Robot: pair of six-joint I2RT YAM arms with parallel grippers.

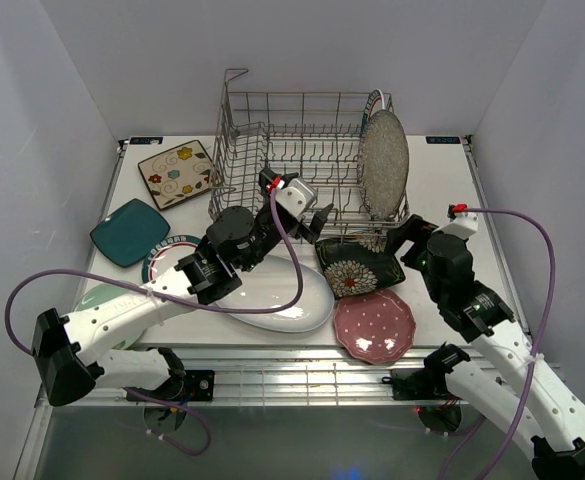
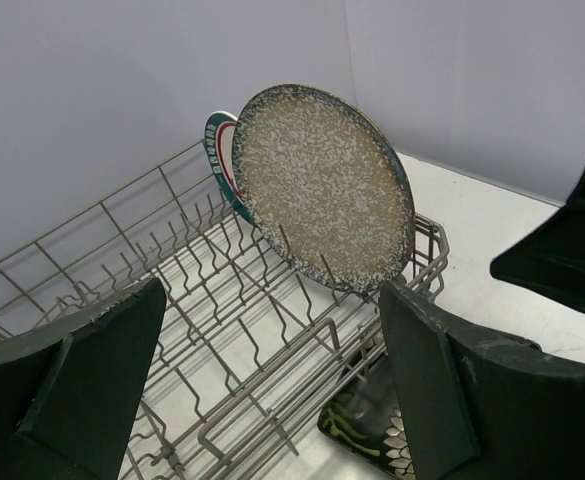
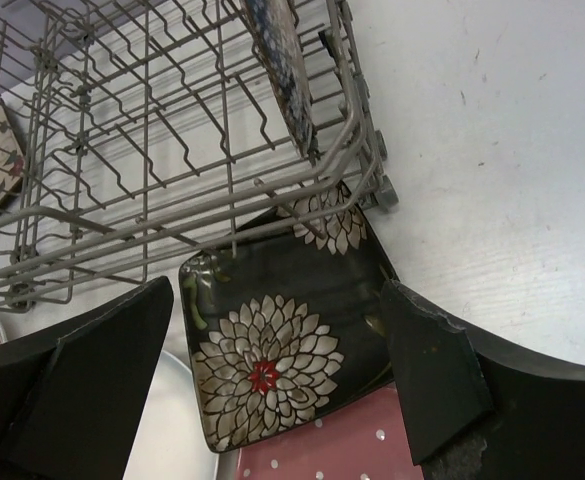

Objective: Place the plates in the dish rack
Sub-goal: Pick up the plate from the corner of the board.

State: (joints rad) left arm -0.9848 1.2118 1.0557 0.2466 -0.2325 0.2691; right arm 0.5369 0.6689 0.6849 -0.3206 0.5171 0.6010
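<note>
The grey wire dish rack (image 1: pixel 244 150) stands at the back middle. A speckled grey round plate (image 1: pixel 384 165) stands upright at its right end, with a teal-rimmed plate (image 2: pixel 217 150) behind it. My left gripper (image 1: pixel 307 215) is open and empty at the rack's front edge (image 2: pixel 234 330), facing the speckled plate (image 2: pixel 322 190). My right gripper (image 1: pixel 404 240) is open and empty high above the table, by the right edge of the black floral square plate (image 3: pixel 272 350), which lies flat in front of the rack (image 3: pixel 172 150). The pink dotted plate (image 1: pixel 374 325) and the white oval plate (image 1: pixel 277 295) lie near the front.
On the left lie a cream floral square plate (image 1: pixel 177 172), a teal square plate (image 1: pixel 129 231), a teal-rimmed round plate (image 1: pixel 167 255) and a pale green plate (image 1: pixel 97 297). A tall wire loop (image 1: pixel 234 75) rises at the rack's back left corner.
</note>
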